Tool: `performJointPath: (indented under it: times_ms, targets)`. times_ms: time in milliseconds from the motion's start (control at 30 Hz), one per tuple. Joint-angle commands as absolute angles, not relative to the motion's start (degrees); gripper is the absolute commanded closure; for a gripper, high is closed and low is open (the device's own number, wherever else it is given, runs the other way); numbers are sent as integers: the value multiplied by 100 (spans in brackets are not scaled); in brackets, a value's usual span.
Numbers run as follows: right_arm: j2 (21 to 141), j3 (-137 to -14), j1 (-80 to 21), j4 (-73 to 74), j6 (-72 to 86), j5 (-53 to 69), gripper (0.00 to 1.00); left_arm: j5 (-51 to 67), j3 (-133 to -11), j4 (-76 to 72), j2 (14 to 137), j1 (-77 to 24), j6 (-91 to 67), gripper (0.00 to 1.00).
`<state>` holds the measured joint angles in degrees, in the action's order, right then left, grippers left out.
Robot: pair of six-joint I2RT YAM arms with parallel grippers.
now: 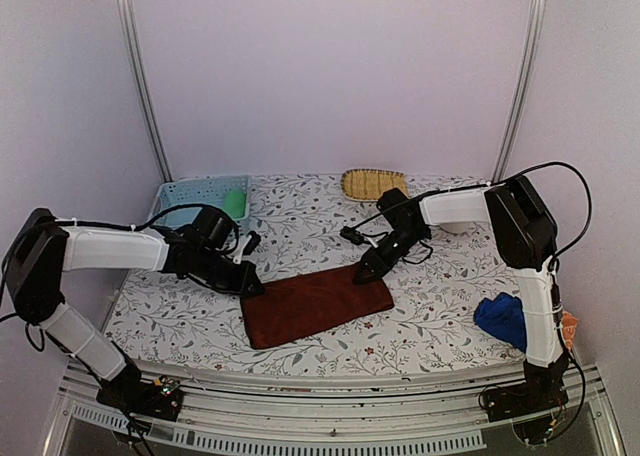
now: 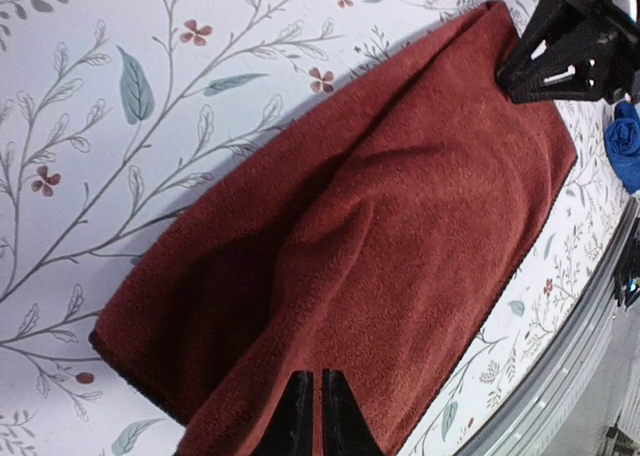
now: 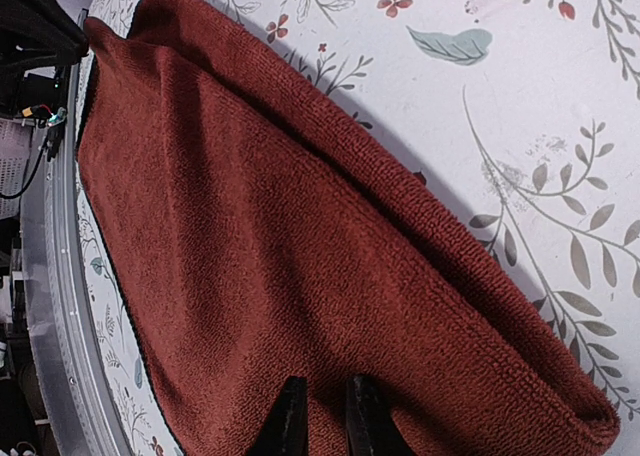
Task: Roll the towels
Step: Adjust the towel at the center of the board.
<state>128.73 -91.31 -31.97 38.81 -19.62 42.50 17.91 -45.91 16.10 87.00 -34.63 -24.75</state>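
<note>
The dark reddish-brown towel [image 1: 315, 304] lies folded flat on the flowered table, its fold along the far edge. My left gripper [image 1: 250, 284] is slightly open over its left end; in the left wrist view the fingertips [image 2: 310, 381] are just above the cloth [image 2: 400, 206]. My right gripper [image 1: 365, 272] is part open at its far right corner; in the right wrist view the tips [image 3: 322, 386] are apart at the cloth [image 3: 250, 236]. The royal blue towel [image 1: 503, 318] lies bunched at the right edge, with the orange towel [image 1: 568, 326] behind the right arm. The bright green towel [image 1: 235, 202] sits in the basket.
A pale blue perforated basket [image 1: 190, 194] stands at the back left. A yellow straw tray [image 1: 373, 183] lies at the back centre. The table's metal front rail [image 1: 330, 426] runs along the near edge. The right gripper [image 2: 560, 51] also shows in the left wrist view.
</note>
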Motion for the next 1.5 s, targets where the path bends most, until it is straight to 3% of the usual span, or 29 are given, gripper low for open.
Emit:
performJointPath:
  times_ms: [0,367,500,833,1033,1300,1467]
  targets:
    - [12724,-9035,-3166,3938,-2074,4165,82,1733,-4439,1357,9017,-3288,-2679,92]
    - [12668,-8567,-2688,3636,-1456,3534,78,247,-4522,2295,9572,-3180,-3007,91]
    - [12537,-8185,-2593,3645,-1497,3661,79,402,-4782,2161,9629,-3197,-2851,91]
    - [11456,-6750,-3034,3842,-2191,4037,80,296,-6866,2439,10760,-3219,-1965,91]
    - [10798,-6735,-3983,5132,-3338,5811,77,146,-7703,2744,10764,-3274,-1802,90]
    - [10666,-7206,-3423,5574,-3886,5675,75,304,-7029,3244,9521,-3796,-2344,87]
    - [10560,-7430,-3018,4848,-3459,4471,74,663,-5924,3092,8978,-3927,-3070,86]
